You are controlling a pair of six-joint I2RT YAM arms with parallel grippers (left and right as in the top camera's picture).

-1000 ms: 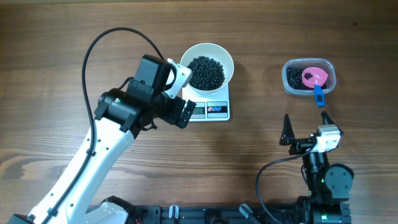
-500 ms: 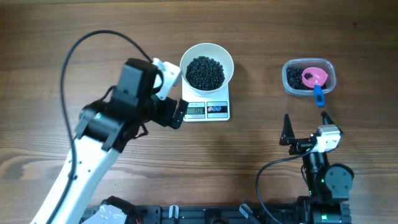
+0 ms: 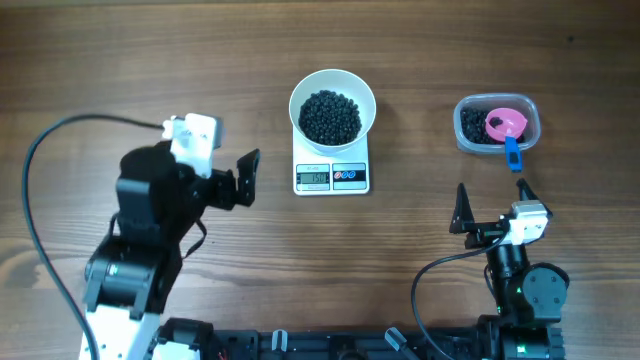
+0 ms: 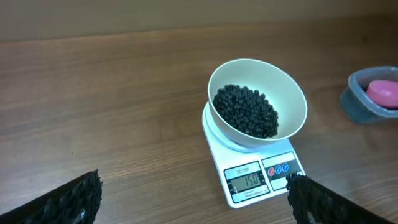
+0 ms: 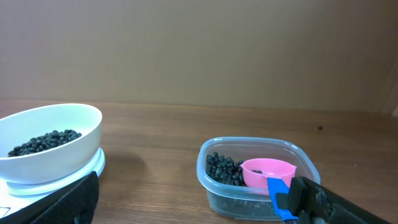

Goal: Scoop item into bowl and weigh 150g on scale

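White bowl (image 3: 333,80) of black beads (image 3: 331,116) sits on the white scale (image 3: 333,177), display reading 150.

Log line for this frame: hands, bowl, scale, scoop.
left hand: open, empty | right hand: open, empty | bowl: on scale, holds beans | display: 150 | scoop: in tub

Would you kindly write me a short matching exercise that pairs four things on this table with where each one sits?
Things:
1. bowl
2. scale
3. pink scoop
4. clear tub

Places:
A. lying in the tub among beans
B. on the table, beneath the bowl
C. on the table, apart from the scale
D. resting on the scale

Pairs: 1-D, 2-B, 3-A, 4-C
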